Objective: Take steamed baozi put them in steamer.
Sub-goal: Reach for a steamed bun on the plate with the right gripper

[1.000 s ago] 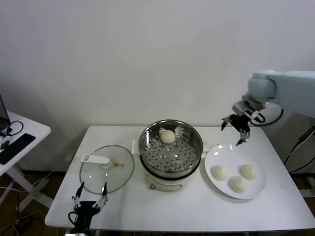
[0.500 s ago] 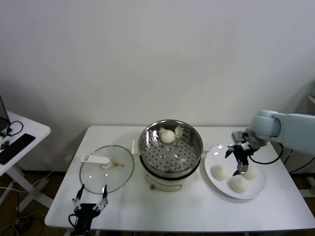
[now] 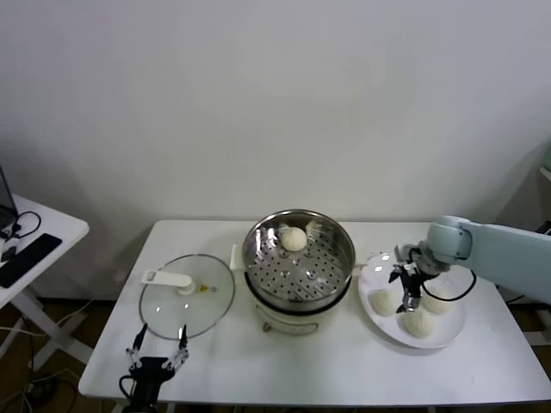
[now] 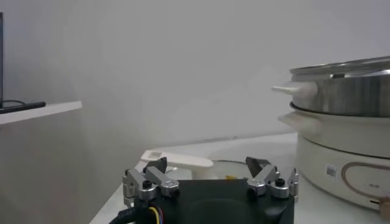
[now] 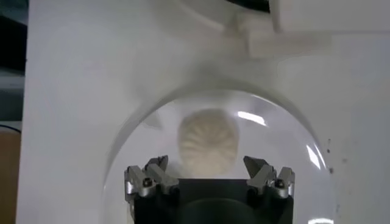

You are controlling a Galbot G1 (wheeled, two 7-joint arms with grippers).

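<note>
1. Our right gripper hangs spread open over the plate, among three steamed baozi.
2. A fourth bun lies in the steamer, far side.
3. Our left gripper waits open at the table's near-left edge.

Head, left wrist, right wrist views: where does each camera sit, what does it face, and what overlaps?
Head view: high, facing down at the table, steamer, plate; both arms show.
Left wrist view: low at the table's edge, facing the lid and back wall, steamer at the right edge; open left tool shows.
Right wrist view: above the plate, over one baozi; open right tool shows.
Shared: head and left wrist views both show the steamer.
</note>
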